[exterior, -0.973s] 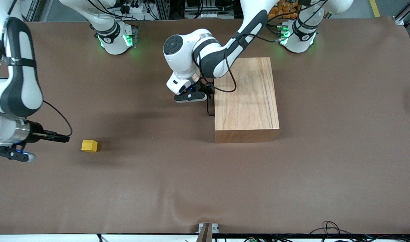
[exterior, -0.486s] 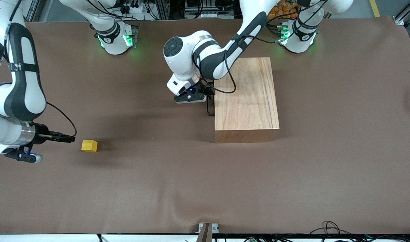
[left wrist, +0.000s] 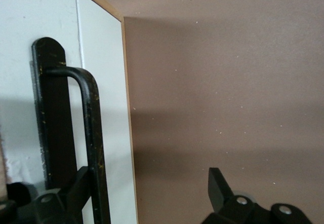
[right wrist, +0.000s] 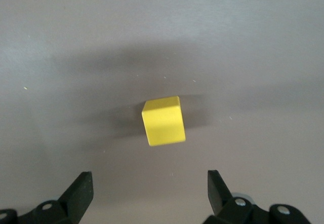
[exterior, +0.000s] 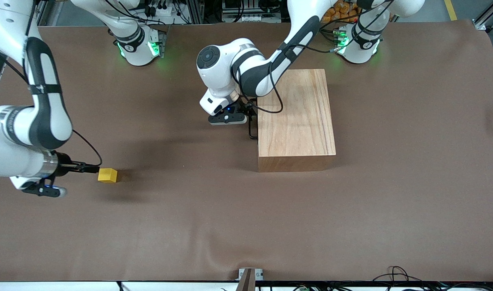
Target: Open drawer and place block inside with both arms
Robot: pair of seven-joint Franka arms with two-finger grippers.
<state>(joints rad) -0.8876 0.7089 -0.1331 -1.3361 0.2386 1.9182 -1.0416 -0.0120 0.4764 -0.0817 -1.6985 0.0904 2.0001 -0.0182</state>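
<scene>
Wooden box (exterior: 297, 115) sits on the brown table (exterior: 246, 226), toward the left arm's end. Its drawer (left wrist: 104, 107) is closed: the white front panel sits flush with the box edge in the left wrist view, so nothing of the inside or its contents can be seen. The black bar handle (left wrist: 93, 148) stands off the panel on its black mounting strip.

Left gripper (exterior: 249, 115) is at the drawer front, right against the handle. In the left wrist view its fingers stand wide apart; one finger (left wrist: 68, 196) lies at the handle bar, seemingly touching it, while the other finger (left wrist: 218, 188) is well clear, over bare table. The handle is not clamped between them. Exact contact with the bar cannot be settled from these views.

Right gripper (exterior: 93, 168) is still high over the table toward the right arm's end, well apart from the box. Its jaws are spread wide and hold nothing. The block (exterior: 107, 175), a small yellow cube, rests on the table well below the fingertips; in the front view the tips only seem to come up to the block's near face. In the right wrist view the block (right wrist: 163, 121) lies ahead of the fingers (right wrist: 81, 191), centred on the gap, not yet between them.
</scene>
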